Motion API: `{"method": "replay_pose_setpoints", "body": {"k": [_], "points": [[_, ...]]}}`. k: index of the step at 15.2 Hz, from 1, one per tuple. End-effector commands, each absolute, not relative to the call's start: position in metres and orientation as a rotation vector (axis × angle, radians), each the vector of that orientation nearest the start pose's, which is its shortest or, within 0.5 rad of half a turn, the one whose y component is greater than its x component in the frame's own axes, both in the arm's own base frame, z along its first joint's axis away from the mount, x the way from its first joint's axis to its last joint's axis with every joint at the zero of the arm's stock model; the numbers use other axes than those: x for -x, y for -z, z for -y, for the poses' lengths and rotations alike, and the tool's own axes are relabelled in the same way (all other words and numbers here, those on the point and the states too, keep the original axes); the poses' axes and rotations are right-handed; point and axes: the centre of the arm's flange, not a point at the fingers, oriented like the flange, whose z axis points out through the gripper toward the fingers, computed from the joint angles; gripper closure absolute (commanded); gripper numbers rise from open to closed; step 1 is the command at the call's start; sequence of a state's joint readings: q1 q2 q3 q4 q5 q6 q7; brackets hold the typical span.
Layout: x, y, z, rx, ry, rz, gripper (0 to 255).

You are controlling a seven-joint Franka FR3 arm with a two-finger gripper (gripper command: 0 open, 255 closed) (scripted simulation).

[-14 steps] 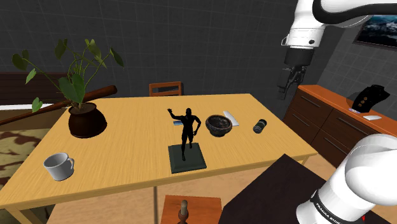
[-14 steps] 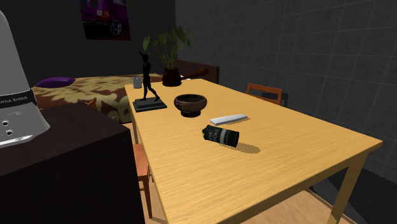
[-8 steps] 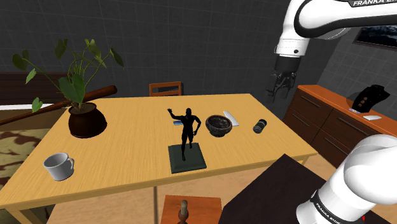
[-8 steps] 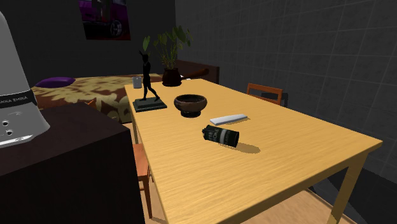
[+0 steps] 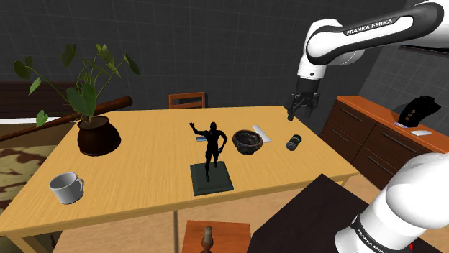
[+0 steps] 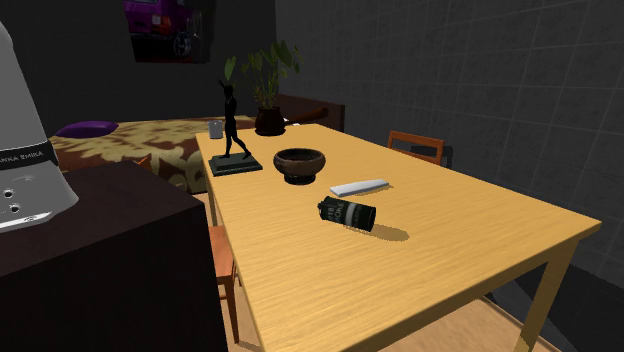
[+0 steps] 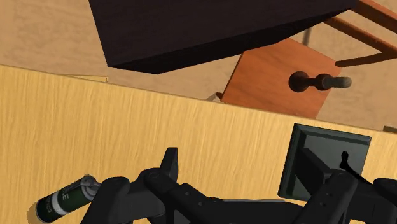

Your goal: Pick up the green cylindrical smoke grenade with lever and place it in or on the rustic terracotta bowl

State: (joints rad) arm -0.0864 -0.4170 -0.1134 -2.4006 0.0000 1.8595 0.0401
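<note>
Smoke grenade (image 5: 293,142): dark green cylinder with a pale lettered band, lying on its side on the counter (image 5: 144,165). Untouched, nothing leaning on it. In the wrist view its grey head end, where the lever should sit, points towards the gripper.

Position: in the shoulder view it lies at 3 o'clock of the bowl (image 5: 247,147), near but apart. In the second exterior view it is at 5 o'clock of the bowl.

Bowl: dark, round, upright, open side up, empty as far as can be seen.

Neighbours: a white flat piece (image 5: 260,134) lies just beside the bowl, between it and the grenade's far side. A black statuette (image 5: 211,147) on a dark plinth stands at 8 o'clock of the bowl in the shoulder view.

Gripper (image 5: 301,110): hangs in the air at 12 o'clock of the grenade in the shoulder view, well clear of the counter. Fingers stand wide apart with nothing between them.

Step in hand: approach. No grasp made, and the bowl stage is not yet begun.

Next move, by judgement: bring the gripper down over the cylinder, turn the wrist so the fingers straddle the body across its width, then close on the middle of the barrel.

Risks, by judgement: a round body on its side may roll if one finger touches first. The lever end may foul a finger. The carry to the bowl should pass clear of the white flat piece.
</note>
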Motion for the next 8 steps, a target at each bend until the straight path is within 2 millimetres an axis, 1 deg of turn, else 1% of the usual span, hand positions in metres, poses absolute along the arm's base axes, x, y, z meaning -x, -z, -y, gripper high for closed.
{"method": "replay_pose_setpoints", "body": {"k": [1,8], "points": [[-0.412,-0.441,0.097,3.055,-0.184,-0.419,0],[-0.455,-0.382,0.152,3.021,-0.171,-0.654,0]]}}
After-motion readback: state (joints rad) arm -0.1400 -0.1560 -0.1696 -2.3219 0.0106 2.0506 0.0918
